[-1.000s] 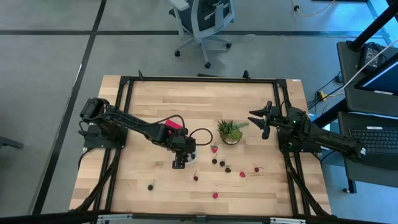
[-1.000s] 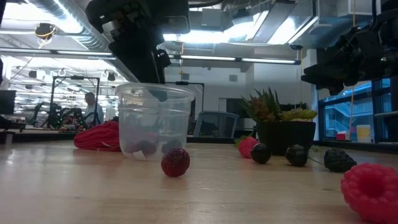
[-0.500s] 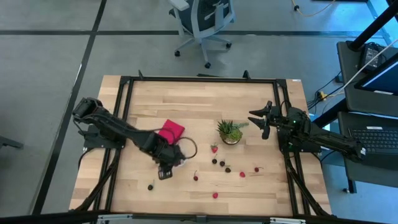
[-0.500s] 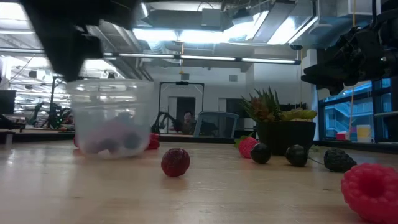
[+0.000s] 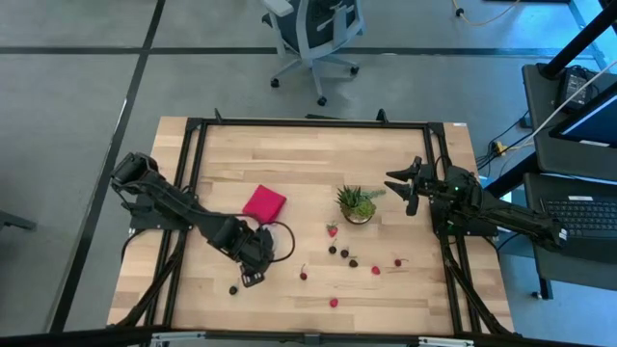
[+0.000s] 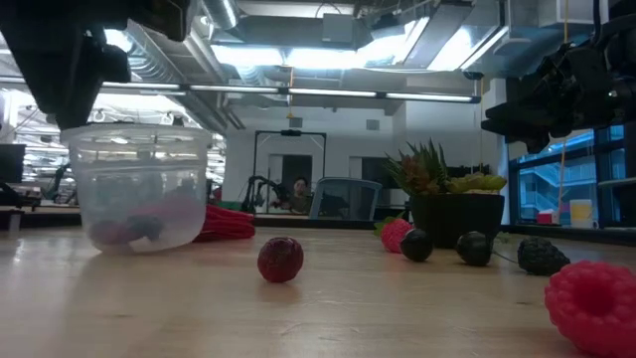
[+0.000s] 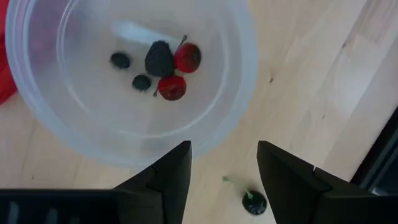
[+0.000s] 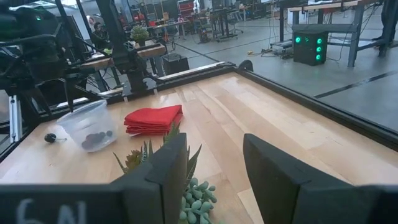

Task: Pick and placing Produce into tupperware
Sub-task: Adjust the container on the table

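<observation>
The tupperware (image 5: 275,238) is a clear round cup standing on the table, left of the loose fruit (image 6: 137,189). It holds several red and dark fruits (image 7: 168,68). My left gripper (image 5: 253,272) hangs open, pointing down, at the cup's near-left rim (image 7: 221,155). A dark stemmed cherry (image 7: 254,202) lies on the wood below it (image 5: 233,288). More red and dark fruits lie scattered to the right (image 5: 344,254), among them a red berry (image 6: 280,259). My right gripper (image 5: 400,188) waits open at the table's right side, above the table (image 8: 214,168). My left gripper stands over the tupperware's near-left rim (image 7: 186,140), coming from above. One open fingertip (image 7: 180,155) overlaps that rim in the wrist view. I cannot tell whether it touches. The cup rests on its base on the table.
A spiky green potted plant (image 5: 357,204) stands right of centre, just in front of my right gripper. A flat red square (image 5: 264,202) lies behind the cup. A black frame (image 5: 308,123) runs along the table's edges. Bare wood lies toward the near-left corner.
My left gripper has moved toward the table's left and near edges, staying open. The tupperware has slid along the table the same way, keeping just beside the gripper, upright, with its fruits still inside. The red square now shows clear of the arm.
</observation>
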You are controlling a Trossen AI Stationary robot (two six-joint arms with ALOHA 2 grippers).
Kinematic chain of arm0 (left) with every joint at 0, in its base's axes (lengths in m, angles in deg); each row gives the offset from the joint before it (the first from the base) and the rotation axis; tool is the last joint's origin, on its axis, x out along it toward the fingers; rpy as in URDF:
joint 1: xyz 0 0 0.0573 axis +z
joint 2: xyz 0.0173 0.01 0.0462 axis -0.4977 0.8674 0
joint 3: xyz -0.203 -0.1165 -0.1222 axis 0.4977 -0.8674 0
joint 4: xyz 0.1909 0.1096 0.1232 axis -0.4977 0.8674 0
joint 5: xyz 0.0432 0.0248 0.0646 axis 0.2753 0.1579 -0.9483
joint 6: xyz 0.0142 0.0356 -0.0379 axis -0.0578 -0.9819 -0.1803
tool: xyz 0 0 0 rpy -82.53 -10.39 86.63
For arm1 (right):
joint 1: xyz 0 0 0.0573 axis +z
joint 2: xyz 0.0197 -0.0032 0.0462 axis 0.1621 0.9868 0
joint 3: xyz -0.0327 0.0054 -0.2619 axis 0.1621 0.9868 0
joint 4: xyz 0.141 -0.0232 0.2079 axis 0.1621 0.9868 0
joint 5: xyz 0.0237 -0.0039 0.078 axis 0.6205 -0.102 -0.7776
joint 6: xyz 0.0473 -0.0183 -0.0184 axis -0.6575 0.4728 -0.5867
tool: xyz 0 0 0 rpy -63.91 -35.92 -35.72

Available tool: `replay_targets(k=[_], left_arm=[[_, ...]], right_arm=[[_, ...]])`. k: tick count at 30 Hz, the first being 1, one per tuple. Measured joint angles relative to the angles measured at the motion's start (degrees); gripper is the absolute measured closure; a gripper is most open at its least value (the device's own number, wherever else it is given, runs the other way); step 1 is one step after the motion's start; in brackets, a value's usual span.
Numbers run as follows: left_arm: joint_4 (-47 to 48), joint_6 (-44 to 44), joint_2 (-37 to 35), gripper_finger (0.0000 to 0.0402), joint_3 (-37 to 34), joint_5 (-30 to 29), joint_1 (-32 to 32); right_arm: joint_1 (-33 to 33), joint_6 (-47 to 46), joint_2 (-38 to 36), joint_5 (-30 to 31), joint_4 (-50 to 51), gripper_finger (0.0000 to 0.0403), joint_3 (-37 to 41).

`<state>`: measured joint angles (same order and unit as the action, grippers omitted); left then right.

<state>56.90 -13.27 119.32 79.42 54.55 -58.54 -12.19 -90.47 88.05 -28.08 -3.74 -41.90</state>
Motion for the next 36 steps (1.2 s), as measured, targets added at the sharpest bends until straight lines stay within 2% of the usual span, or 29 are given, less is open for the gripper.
replay_targets(k=[6, 11, 14, 18, 21, 24, 28, 36], left_arm=[[0.1, -3.3, -1.1, 0.0227, 0.0, -4.3, 0.5], [0.8, -2.6, -3.5, 0.0227, 0.0, -4.3, 1.1], [3.2, 2.1, -5.4, 0.0228, 0.0, -4.1, 0.0], [11.4, 13.5, -6.3, 0.0235, 0.0, -4.0, -1.8], [15.0, 17.8, -6.0, 0.0241, -0.6, -6.1, -2.6], [12.4, 17.6, -5.9, 0.0246, -2.7, -6.8, -1.7], [10.8, 15.9, -5.9, 0.0253, -5.4, -4.7, 0.2], [2.7, 6.2, -5.8, 0.0261, -8.1, -4.3, 5.1]], right_arm=[[0.0, 0.1, 0.0, 0.0, 0.0, 0.0242, 0.0], [0.0, 0.0, 0.0, 0.0, 0.0, 0.0242, 0.0], [0.0, 0.1, 0.0, 0.0, 0.0, 0.0242, 0.0], [0.0, 0.3, 0.0, 0.0, 0.0, 0.0242, 0.0], [0.0, 0.7, 0.0, 0.0, 0.0, 0.0242, 0.0], [0.0, 1.6, 0.0, 0.0, 0.0, 0.0242, 0.0], [0.0, 1.6, 0.0, 0.0, 0.0, 0.0242, 0.0], [0.0, 1.6, 0.0, 0.0, 0.0, 0.0242, 0.0]])
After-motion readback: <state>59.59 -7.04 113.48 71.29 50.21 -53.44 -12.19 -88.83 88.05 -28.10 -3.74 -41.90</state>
